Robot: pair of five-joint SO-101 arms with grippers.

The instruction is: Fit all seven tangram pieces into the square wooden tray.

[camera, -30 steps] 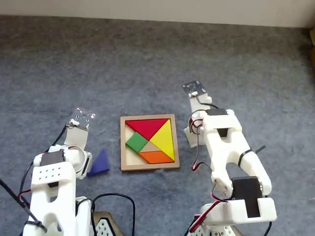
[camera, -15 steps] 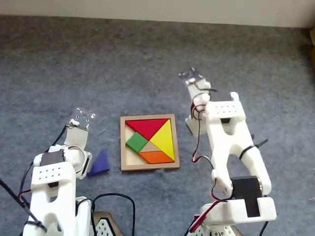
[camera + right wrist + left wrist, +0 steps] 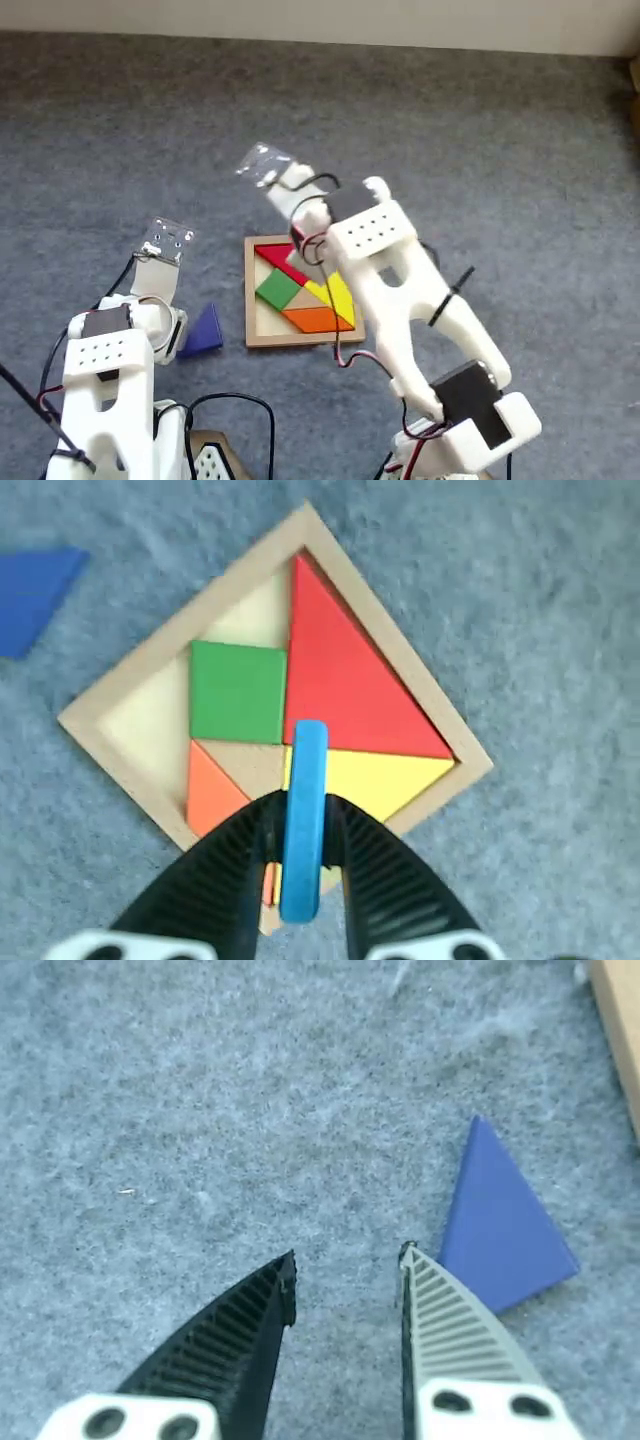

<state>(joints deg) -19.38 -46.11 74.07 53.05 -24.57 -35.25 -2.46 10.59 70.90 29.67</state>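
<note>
The square wooden tray [image 3: 249,300] lies between the arms and holds a red triangle [image 3: 283,258], a green square [image 3: 277,289], a yellow triangle [image 3: 342,296] and an orange piece [image 3: 314,320]. My right arm [image 3: 372,240] leans over the tray. In its wrist view my right gripper [image 3: 303,810] is shut on a light blue piece [image 3: 304,780] held on edge above the tray [image 3: 400,640], over the yellow triangle [image 3: 390,778]. My left gripper [image 3: 345,1260] hangs open over the carpet, with a dark blue triangle [image 3: 500,1220] lying just beside its pale finger.
Grey carpet covers the whole table. The dark blue triangle [image 3: 203,330] lies a little left of the tray, next to the left arm [image 3: 105,360]. A bare wooden patch [image 3: 150,715] shows in the tray beside the green square [image 3: 238,692].
My right arm has swung left from beside the tray's right edge to above the tray, carrying the light blue piece. The left arm and the dark blue triangle have stayed put.
</note>
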